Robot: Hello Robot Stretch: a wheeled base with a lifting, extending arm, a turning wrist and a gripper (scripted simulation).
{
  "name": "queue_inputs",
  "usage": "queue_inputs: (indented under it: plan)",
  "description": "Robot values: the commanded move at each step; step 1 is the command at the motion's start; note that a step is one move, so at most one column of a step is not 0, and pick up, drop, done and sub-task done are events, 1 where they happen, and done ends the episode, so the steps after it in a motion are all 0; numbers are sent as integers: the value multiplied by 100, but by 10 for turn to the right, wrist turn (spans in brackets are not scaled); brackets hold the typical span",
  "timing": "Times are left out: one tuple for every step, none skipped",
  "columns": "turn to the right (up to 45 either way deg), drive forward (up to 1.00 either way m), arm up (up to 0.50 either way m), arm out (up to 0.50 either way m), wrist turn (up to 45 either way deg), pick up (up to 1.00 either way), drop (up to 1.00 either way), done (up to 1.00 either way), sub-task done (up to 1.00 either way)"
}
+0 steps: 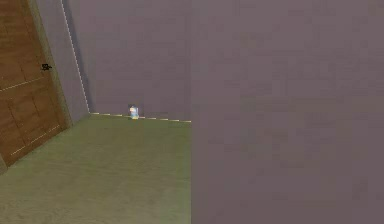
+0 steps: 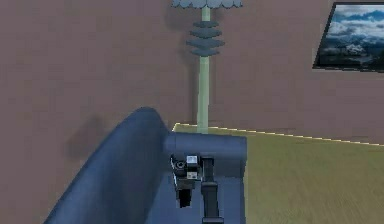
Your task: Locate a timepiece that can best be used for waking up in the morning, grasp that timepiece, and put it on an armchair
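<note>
Door (image 1: 25,90), at 9 o'clock: brown wood with visible grain. Walls (image 1: 280,100): matt, smooth. Armchair (image 2: 120,165), at 7 o'clock: blue, smooth, matt covering. Floor (image 1: 110,170): matt green.

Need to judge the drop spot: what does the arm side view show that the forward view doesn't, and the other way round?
Arm side view: a blue armchair, the arm with the hand seen against that chair, so I cannot tell whether it holds anything; a floor lamp behind the chair and a framed picture on the wall.
Forward view: a wooden door at the left and a small white object at the wall's foot.
Shared: mauve wall and green floor.
</note>
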Motion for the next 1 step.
queue_inputs:
  plan:
    - [0,0,10,0,0,0,0,0,0]
